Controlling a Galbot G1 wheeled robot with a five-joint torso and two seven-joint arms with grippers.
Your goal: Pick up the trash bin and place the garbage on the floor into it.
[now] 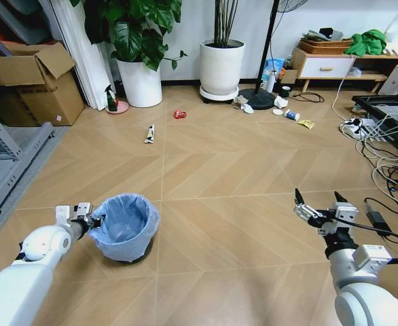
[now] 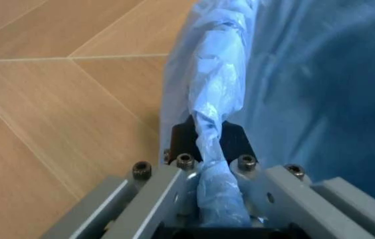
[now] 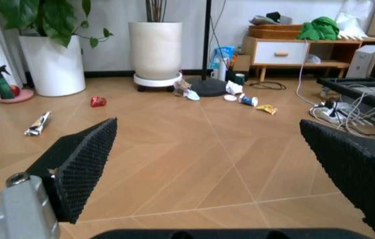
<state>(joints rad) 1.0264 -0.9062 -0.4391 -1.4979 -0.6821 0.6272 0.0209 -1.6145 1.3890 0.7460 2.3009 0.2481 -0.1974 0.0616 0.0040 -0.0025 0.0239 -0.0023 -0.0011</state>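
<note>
Premises read as a lived-in room doubling as a robot test space. Domestic signs: wood-look chevron floor [image 1: 240, 170], two large white plant pots [image 1: 221, 68] with leafy plants against a white wall, a low wooden side cabinet [image 1: 324, 66] carrying a wicker tray and green cloth [image 1: 366, 42]. Working signs: open cardboard boxes [image 1: 32, 81] stacked at one side, loose cables and a power strip [image 1: 354, 126] across the floor, grey metal framing [image 1: 9, 159].

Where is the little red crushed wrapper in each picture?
Head view: small red crushed wrapper lies on the floor before the white plant pots.
Left wrist view: not in it.
Right wrist view: wrapper lies left of the tall white pot.
Shared landmark: that pot.
</note>
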